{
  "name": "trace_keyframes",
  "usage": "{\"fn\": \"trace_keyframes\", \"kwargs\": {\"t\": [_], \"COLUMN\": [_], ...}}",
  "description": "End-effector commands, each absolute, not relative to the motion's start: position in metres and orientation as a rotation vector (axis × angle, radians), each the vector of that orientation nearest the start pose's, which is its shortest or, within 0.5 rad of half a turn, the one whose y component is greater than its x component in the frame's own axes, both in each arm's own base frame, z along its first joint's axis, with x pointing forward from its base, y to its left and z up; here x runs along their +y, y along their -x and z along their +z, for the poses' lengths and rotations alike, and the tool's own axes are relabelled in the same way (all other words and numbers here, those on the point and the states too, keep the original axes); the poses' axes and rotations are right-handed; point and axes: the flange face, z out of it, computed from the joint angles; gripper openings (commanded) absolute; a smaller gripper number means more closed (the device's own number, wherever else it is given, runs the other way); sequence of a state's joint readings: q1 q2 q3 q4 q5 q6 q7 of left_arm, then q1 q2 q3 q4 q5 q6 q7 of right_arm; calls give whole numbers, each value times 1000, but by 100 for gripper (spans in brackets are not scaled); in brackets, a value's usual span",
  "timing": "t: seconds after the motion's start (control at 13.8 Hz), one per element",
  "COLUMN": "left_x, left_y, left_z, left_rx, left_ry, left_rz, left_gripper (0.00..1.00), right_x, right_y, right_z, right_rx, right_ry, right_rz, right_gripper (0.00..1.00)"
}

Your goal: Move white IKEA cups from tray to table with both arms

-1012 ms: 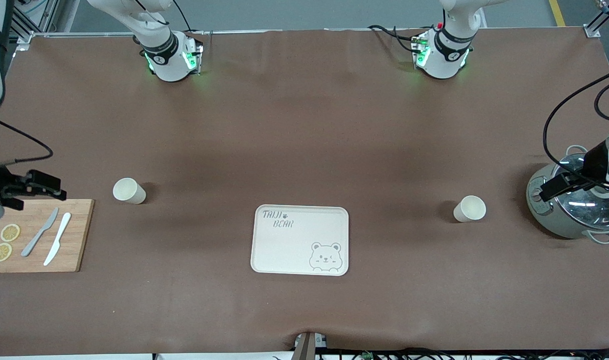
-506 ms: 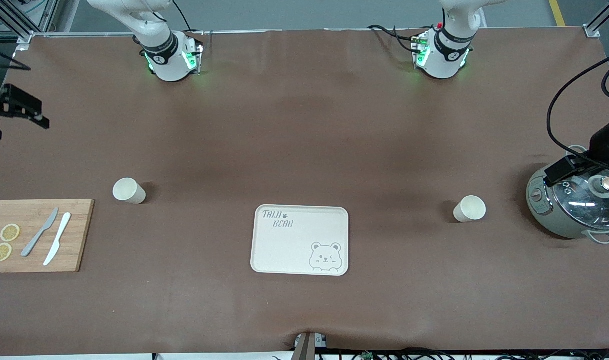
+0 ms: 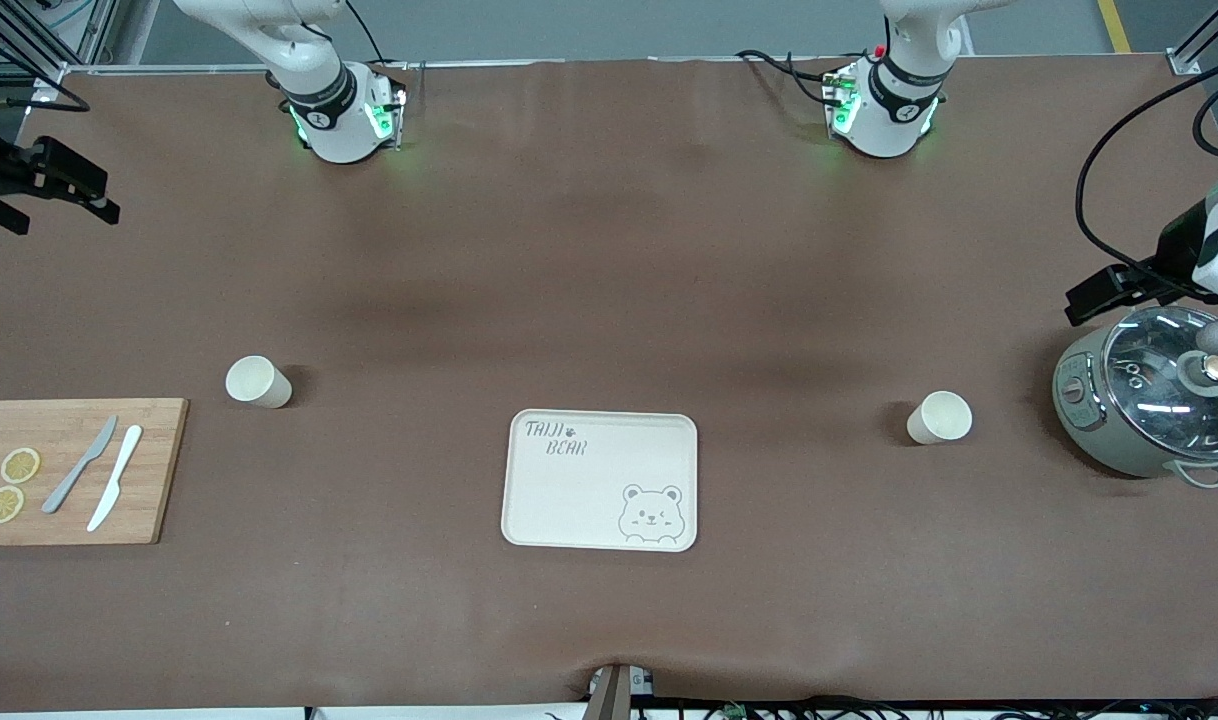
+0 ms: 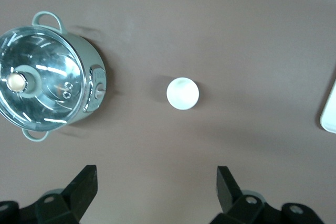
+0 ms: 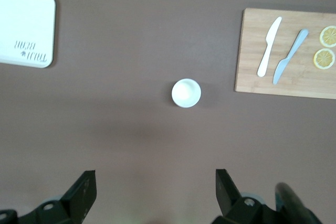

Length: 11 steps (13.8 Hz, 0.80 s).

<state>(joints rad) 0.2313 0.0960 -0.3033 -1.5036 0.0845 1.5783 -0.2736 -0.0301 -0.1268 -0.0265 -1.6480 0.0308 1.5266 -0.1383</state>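
Note:
Two white cups stand upright on the brown table. One cup [image 3: 258, 381] is toward the right arm's end and shows in the right wrist view [image 5: 186, 93]. The other cup [image 3: 940, 417] is toward the left arm's end and shows in the left wrist view [image 4: 182, 93]. My left gripper [image 3: 1109, 290] hangs high over the table beside the lidded pot, open and empty [image 4: 156, 192]. My right gripper [image 3: 64, 185] hangs high over the table's edge at the right arm's end, open and empty [image 5: 156, 192]. Each cup is well apart from its gripper.
A cream bear tray [image 3: 601, 480] lies mid-table, between the cups and nearer the camera. A grey-green lidded pot [image 3: 1149, 400] stands at the left arm's end. A wooden cutting board [image 3: 69, 470] with two knives and lemon slices lies at the right arm's end.
The right gripper moved from over the cutting board up toward the robots' side of the table. The left gripper moved off the pot the same way. Cups and tray stayed put.

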Motion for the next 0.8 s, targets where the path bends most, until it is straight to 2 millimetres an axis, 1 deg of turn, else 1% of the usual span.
{"fn": "trace_keyframes", "kwargs": {"t": [0.0,0.07,0.14,0.43,0.65,0.72], "left_x": [-34,-42,-44,-51,-56,-56], "left_y": [-575,-573,-569,-554,-551,-550], "left_z": [605,605,606,612,613,615], "left_rx": [-256,-234,-231,-223,-221,-221], "left_ry": [3084,3085,3082,3071,3096,3093], "left_rz": [35,34,29,-17,-38,-45], "left_gripper": [100,100,100,100,100,100], "right_x": [-33,-33,-34,-31,-32,-30], "right_y": [-522,-530,-534,-535,-536,-536], "right_z": [660,662,663,658,654,654], "right_rx": [-80,-73,-71,-80,-83,-87], "right_ry": [3132,3136,3133,3133,3131,3131], "right_rz": [-52,-56,-47,-28,-6,-6], "right_gripper": [100,100,100,100,100,100]}}
